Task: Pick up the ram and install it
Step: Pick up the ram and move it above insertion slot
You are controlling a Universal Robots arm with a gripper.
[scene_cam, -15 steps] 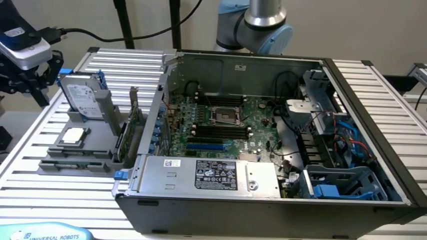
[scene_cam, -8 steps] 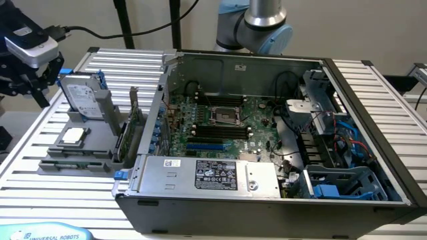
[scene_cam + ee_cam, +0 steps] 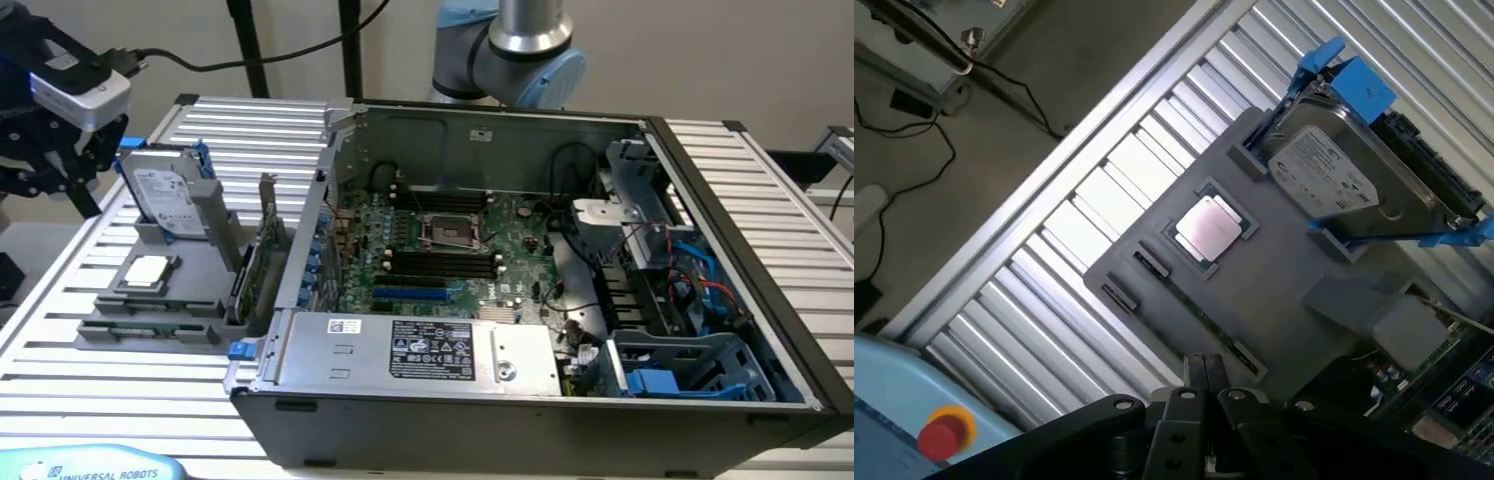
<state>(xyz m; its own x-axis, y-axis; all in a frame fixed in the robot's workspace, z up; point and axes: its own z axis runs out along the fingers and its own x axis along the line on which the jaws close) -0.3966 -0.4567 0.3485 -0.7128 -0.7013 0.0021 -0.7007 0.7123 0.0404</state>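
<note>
Gripper (image 3: 1204, 365) hangs over the grey parts tray (image 3: 1294, 255), jaws clenched on nothing; ram (image 3: 1194, 308) sits on edge in the tray's slot, likely so it can be pinched from above; not yet picked.

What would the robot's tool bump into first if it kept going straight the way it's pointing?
Probably the grey parts tray, at the end of its long narrow slot beside the processor chip. The shut tool points there, though depth is unclear.
</note>
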